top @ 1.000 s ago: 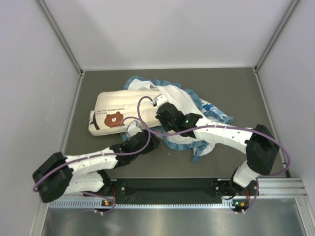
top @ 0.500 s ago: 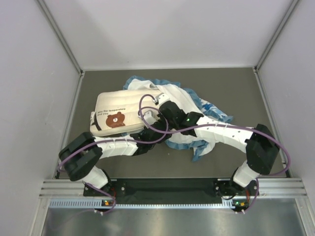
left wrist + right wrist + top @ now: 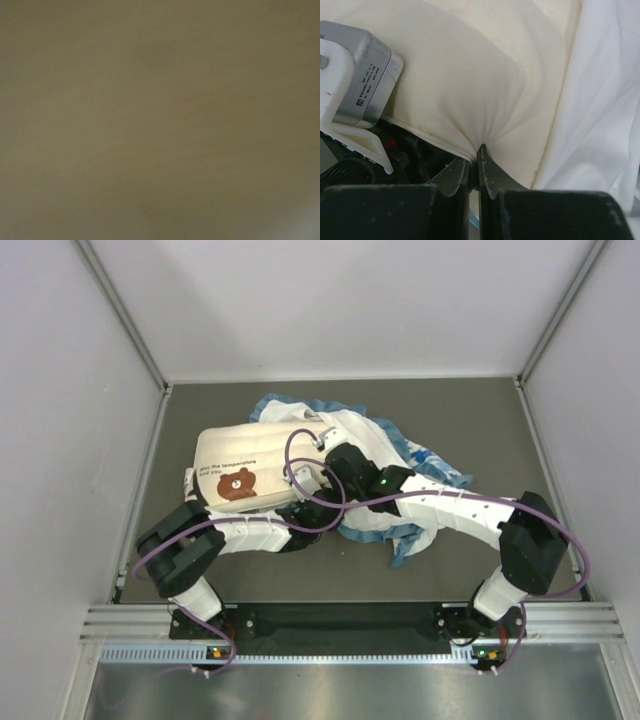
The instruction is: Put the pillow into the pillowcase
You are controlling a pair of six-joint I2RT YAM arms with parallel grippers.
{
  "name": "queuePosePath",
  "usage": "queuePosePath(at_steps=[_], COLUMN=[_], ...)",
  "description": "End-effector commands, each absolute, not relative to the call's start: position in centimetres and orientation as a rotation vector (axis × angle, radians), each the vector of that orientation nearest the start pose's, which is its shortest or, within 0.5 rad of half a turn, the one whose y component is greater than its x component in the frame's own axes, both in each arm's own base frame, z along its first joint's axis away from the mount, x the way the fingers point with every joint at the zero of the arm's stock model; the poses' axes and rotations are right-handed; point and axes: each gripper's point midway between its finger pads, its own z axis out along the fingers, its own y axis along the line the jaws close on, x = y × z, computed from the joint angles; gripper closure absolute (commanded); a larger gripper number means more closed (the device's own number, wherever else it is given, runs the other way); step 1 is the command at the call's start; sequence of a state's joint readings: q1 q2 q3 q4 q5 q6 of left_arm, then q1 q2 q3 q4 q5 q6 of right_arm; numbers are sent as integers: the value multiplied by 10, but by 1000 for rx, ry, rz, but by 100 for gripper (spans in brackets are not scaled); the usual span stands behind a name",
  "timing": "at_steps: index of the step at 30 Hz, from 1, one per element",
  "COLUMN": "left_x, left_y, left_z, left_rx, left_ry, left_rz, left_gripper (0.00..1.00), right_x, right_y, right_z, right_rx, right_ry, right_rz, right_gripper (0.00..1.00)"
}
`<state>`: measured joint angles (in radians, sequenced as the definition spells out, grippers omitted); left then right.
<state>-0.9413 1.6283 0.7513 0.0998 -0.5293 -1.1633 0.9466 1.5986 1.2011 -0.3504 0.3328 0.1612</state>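
Left wrist view is all tan blur, so I can't tell how my left gripper (image 3: 305,498) stands. My right gripper (image 3: 474,167) is clamped on the plump cream pillow (image 3: 485,85), puckering it.

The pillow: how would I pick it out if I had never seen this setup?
On the grey table between the white walls lies a heap of cloth, near the middle. The pillow is the plump cream block on the heap's left side. Unlike the crumpled blue-and-white pillowcase beside it, it is quilted and carries a small brown bear logo.
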Motion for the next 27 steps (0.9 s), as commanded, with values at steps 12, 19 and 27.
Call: queuePosePath(at_steps=[12,19,27], left_x=[244,184,152], left_y=[-299,-293,-291], left_z=[107,119,143], left_rx=[-347,-294,-241], left_ry=[2127,2165,2158], left_rz=[-734,-927,-1005], left_gripper=[100,100,100], right_x=[292,305,343], right_y=[375,392,367], right_z=[168,144,108], right_rx=[-700,-746,-682], right_ry=[2105,2158,2262], right_rz=[427,350,111], right_gripper=[100,100,100])
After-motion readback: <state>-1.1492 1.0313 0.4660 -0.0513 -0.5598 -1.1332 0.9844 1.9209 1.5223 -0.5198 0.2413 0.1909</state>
